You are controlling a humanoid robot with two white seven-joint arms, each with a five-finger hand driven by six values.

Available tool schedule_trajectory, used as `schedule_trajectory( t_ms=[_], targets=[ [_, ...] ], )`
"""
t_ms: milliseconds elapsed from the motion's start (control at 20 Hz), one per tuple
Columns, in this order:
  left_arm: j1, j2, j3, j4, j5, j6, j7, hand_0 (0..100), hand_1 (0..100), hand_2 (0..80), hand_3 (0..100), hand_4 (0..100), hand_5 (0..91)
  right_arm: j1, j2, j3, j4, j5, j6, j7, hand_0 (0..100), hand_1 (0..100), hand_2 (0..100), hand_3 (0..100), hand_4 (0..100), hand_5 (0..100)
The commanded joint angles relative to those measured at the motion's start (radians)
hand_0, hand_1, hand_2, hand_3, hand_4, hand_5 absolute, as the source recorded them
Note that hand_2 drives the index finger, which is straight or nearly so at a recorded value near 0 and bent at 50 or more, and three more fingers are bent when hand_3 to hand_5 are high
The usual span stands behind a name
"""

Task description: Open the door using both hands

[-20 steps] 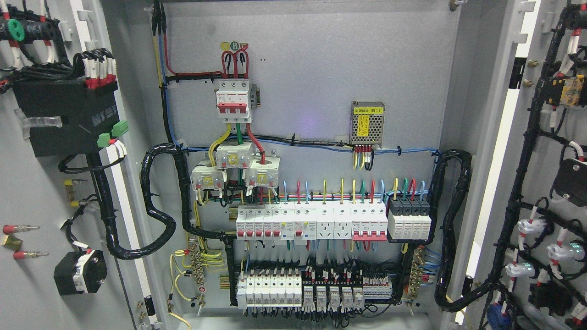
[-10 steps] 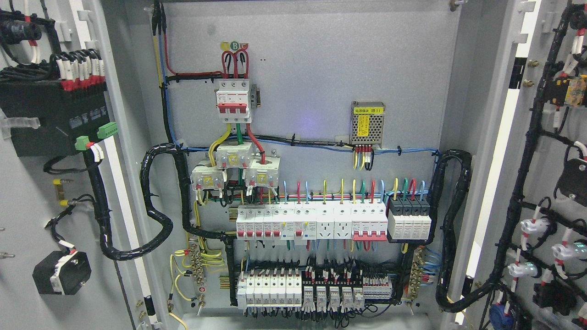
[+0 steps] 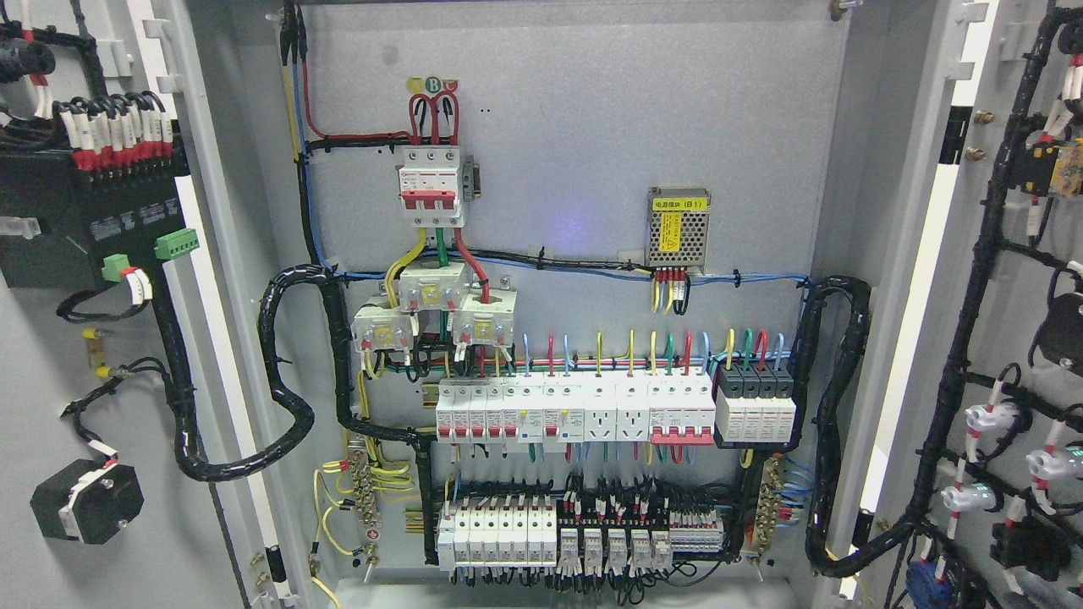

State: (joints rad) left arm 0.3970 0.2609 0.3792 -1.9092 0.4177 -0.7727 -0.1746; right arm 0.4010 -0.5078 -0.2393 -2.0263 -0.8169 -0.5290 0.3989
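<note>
Standing wide, left door and right door flank the wired backplate; no robot hand shows.

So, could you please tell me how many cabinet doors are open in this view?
2: the left door swung out at the left edge, and the right door swung out at the right edge. Both are cut off by the frame.

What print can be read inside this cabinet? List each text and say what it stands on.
"B": green round sticker above the top breaker.
"(B1)", after Chinese characters too small to read surely: yellow label on the mesh-covered box.
Yellow sticker on that box: print too small.
Lettering on the breaker rows and the black unit on the left door: blurred, unreadable.
</note>
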Motion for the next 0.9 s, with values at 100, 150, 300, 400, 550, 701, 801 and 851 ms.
schedule_trajectory(
  t_ms=[100, 150, 300, 400, 550, 701, 801, 851],
  targets=[
    [-0.015, 0.055, 0.089, 0.11, 0.019, -0.198, 0.001, 0, 0, 0.0, 0, 0, 0.0, 0.018, 0.0, -0.041, 0.009, -0.001, -0.003, 0.001, 38, 0, 0, 0, 0, 0],
    [-0.018, 0.058, 0.09, 0.12, 0.019, -0.197, 0.0, 0, 0, 0.0, 0, 0, 0.0, 0.019, 0.0, -0.043, 0.009, -0.001, -0.003, 0.001, 38, 0, 0, 0, 0, 0],
    [-0.044, 0.07, 0.112, 0.153, 0.019, -0.148, 0.0, 0, 0, 0.0, 0, 0, 0.0, 0.028, 0.0, -0.054, 0.009, -0.001, -0.003, 0.001, 38, 0, 0, 0, 0, 0],
    [-0.076, 0.081, 0.119, 0.176, 0.02, -0.091, -0.002, 0, 0, 0.0, 0, 0, 0.0, 0.032, 0.0, -0.061, 0.009, -0.001, -0.003, 0.001, 38, 0, 0, 0, 0, 0],
    [-0.119, 0.112, 0.122, 0.232, 0.035, -0.054, -0.002, 0, 0, 0.0, 0, 0, 0.0, 0.036, 0.0, -0.063, 0.009, -0.001, -0.003, 0.001, 38, 0, 0, 0, 0, 0],
    [-0.161, 0.152, 0.125, 0.292, 0.049, 0.004, -0.002, 0, 0, 0.0, 0, 0, 0.0, 0.042, 0.003, -0.069, 0.009, -0.001, -0.003, 0.001, 38, 0, 0, 0, 0, 0],
    [-0.179, 0.175, 0.136, 0.323, 0.065, 0.036, -0.002, 0, 0, 0.0, 0, 0, 0.0, 0.051, 0.003, -0.072, 0.009, -0.002, -0.003, 0.001, 38, 0, 0, 0, 0, 0],
    [-0.187, 0.184, 0.138, 0.332, 0.075, 0.046, -0.002, 0, 0, 0.0, 0, 0, 0.0, 0.053, 0.003, -0.08, 0.009, -0.002, -0.003, 0.001, 38, 0, 0, 0, 0, 0]
  ],
)
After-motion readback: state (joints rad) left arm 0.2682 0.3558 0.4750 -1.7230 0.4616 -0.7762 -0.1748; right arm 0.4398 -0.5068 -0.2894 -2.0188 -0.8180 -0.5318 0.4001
